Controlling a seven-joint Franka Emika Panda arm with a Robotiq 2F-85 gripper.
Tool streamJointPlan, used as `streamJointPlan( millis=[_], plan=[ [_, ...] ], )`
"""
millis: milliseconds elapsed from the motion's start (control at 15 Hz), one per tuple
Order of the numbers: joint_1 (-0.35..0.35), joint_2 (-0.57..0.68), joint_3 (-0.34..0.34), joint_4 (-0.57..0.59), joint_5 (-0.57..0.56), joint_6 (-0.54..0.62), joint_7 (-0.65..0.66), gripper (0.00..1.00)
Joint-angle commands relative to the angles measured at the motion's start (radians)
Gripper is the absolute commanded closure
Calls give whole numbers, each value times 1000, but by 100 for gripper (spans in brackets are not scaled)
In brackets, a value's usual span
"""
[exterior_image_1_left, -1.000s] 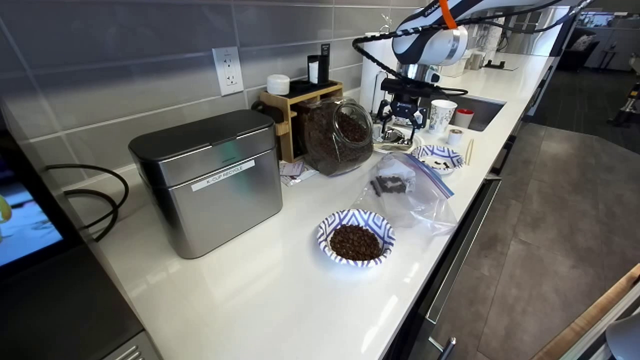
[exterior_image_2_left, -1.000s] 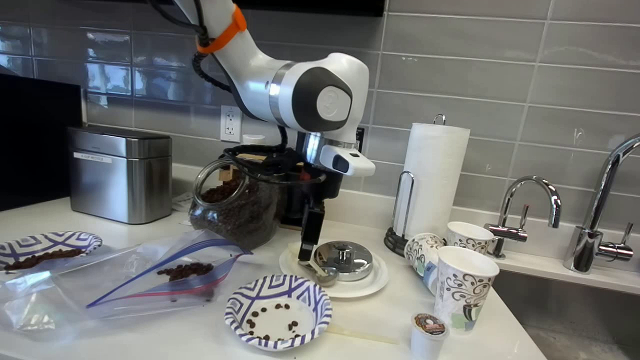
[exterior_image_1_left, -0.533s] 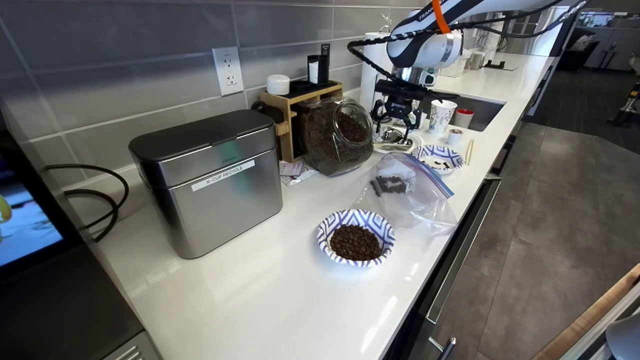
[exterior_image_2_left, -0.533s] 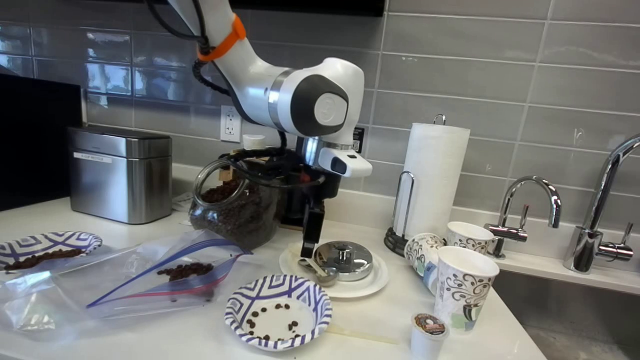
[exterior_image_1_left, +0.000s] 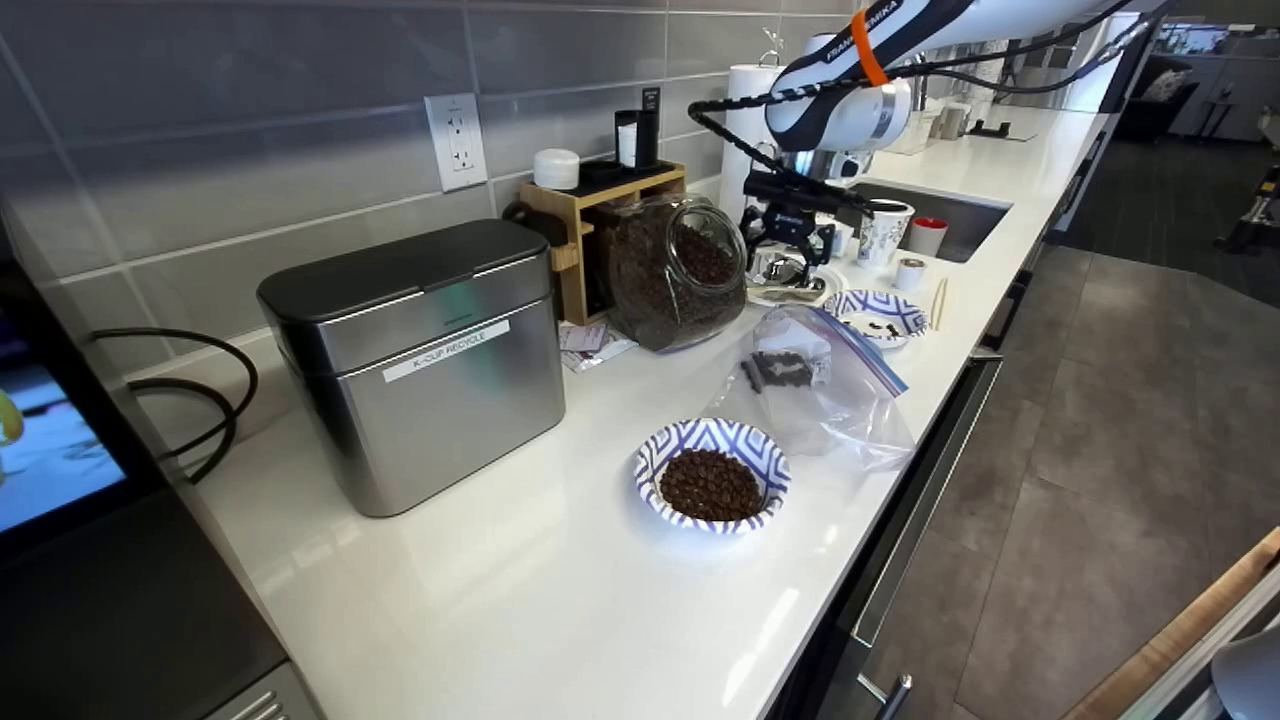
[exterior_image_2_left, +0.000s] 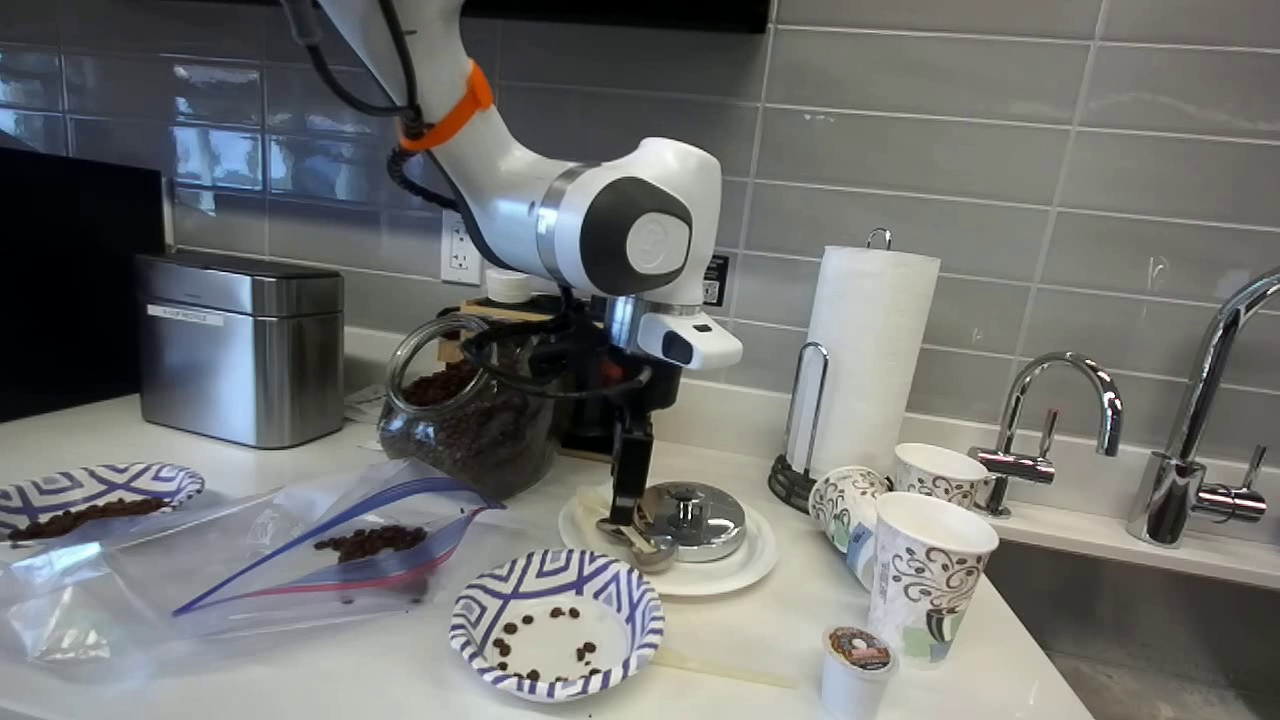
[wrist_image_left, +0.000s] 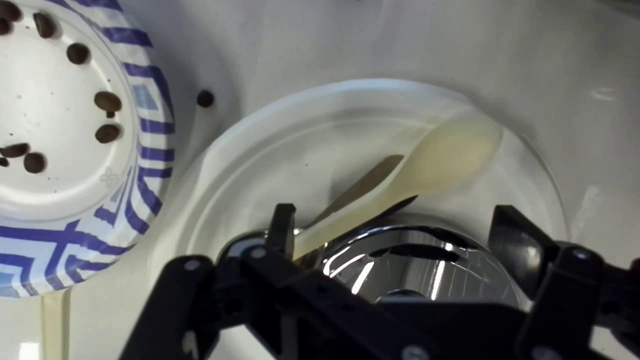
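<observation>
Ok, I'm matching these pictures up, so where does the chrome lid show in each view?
In an exterior view: chrome lid, upper half, right of centre.
In an exterior view: chrome lid, lower half, just right of centre, on the white plate.
In the wrist view: chrome lid, lower half, right of centre, partly covered by the gripper.
Shared landmark: the blue-patterned paper bowl with few coffee beans.

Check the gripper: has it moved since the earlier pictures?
Yes. In an exterior view, the gripper has shifted leftward in the picture, its outline now nearer the glass jar.
</observation>
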Motion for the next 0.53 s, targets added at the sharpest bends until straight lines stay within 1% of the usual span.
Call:
streamJointPlan(
  millis=[0, 467],
  plan=[
    [16, 35, -17, 30, -6, 14, 5, 0],
    [21, 61, -20, 53, -9, 4, 7, 0]
  ],
)
